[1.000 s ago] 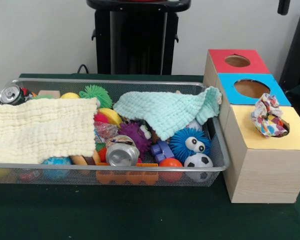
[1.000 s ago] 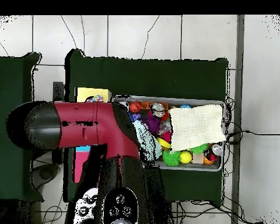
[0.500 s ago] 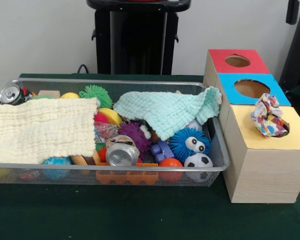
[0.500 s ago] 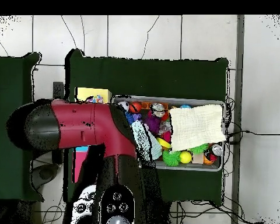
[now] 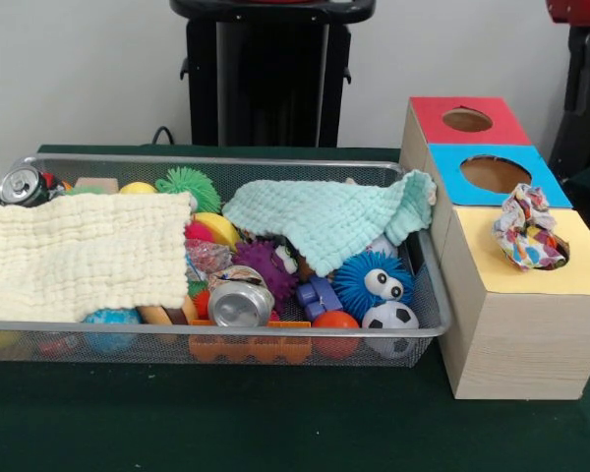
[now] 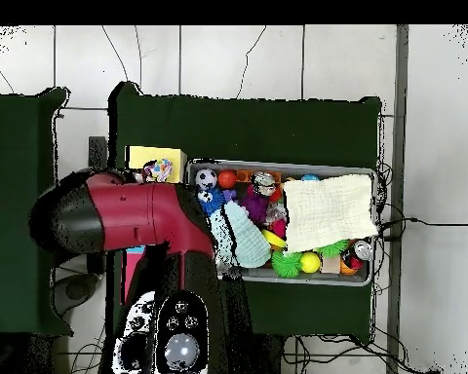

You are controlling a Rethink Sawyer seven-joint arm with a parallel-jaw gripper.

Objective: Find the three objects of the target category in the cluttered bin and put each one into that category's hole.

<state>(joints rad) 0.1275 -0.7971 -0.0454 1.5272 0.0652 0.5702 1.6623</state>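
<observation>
Crumpled wrapper sits in yellow hole of sorting box; arm beside box, bin on box's other side; claw state cannot tell

Pale yellow cloth, mint cloth, multicoloured patterned crumpled wrapper, red-blue-yellow-topped box.

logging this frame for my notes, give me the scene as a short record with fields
bin: wire mesh basket full of toys, two cans and two cloths
cloths: cream cloth over one end, mint cloth draped toward the boxes
cans: silver can at the front edge, another can in a far corner
boxes: red, blue and yellow tops, each with a hole
yellow hole: crumpled colourful wrapper sits in it
arm: over the boxes in the overhead view; gripper partly in view
</observation>
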